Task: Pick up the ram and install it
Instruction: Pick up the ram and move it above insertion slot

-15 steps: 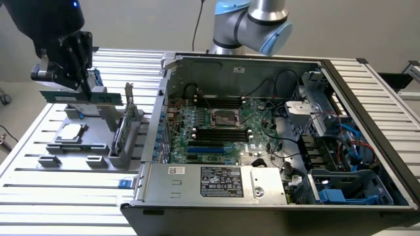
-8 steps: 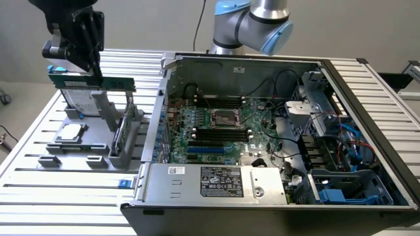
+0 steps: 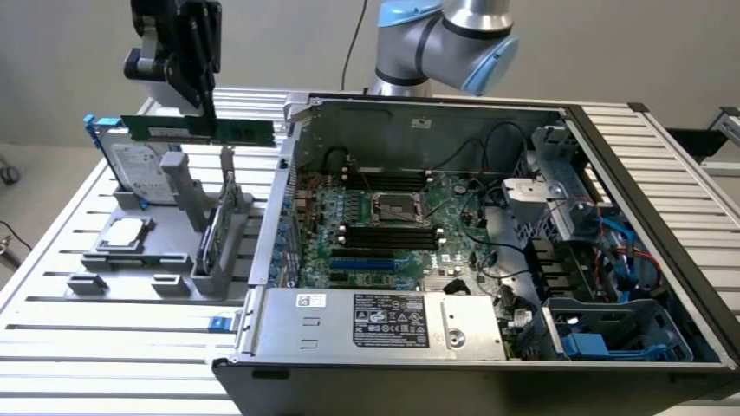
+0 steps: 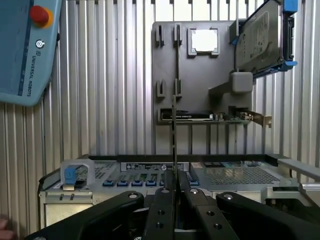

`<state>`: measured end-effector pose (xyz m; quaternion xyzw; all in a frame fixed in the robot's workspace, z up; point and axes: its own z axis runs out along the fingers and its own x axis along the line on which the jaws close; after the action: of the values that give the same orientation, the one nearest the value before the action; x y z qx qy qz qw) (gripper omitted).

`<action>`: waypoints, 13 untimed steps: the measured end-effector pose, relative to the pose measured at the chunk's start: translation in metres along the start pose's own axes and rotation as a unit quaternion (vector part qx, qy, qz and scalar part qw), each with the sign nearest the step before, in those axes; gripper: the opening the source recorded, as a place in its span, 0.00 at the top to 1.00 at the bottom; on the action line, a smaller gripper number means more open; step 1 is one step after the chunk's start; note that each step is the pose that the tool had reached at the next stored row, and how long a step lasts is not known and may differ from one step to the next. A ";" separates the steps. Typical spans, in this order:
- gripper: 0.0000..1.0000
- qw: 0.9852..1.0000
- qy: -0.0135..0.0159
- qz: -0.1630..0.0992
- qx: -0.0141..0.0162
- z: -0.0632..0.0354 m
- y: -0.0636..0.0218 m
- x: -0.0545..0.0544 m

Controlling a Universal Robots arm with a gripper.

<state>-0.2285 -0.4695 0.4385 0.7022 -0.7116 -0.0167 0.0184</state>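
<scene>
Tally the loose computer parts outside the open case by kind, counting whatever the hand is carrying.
ram, gripped in the hand: 1
hard drive in a blue frame: 1
processor chip: 1
expansion card: 1
Total: 4

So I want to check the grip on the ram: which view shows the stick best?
The exterior view: the ram sits side-on with its full green length visible, clamped near its middle by the gripper. The wrist view shows it edge-on, just a thin line.
</scene>
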 end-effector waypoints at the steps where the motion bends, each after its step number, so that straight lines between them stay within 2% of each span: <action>1: 0.86 1.000 0.000 0.000 0.000 -0.0002 -0.0046 -0.001; 13: 0.86 1.000 0.000 0.000 0.000 -0.0027 -0.0550 -0.015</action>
<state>-0.1733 -0.4547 0.4385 0.7022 -0.7116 -0.0167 0.0183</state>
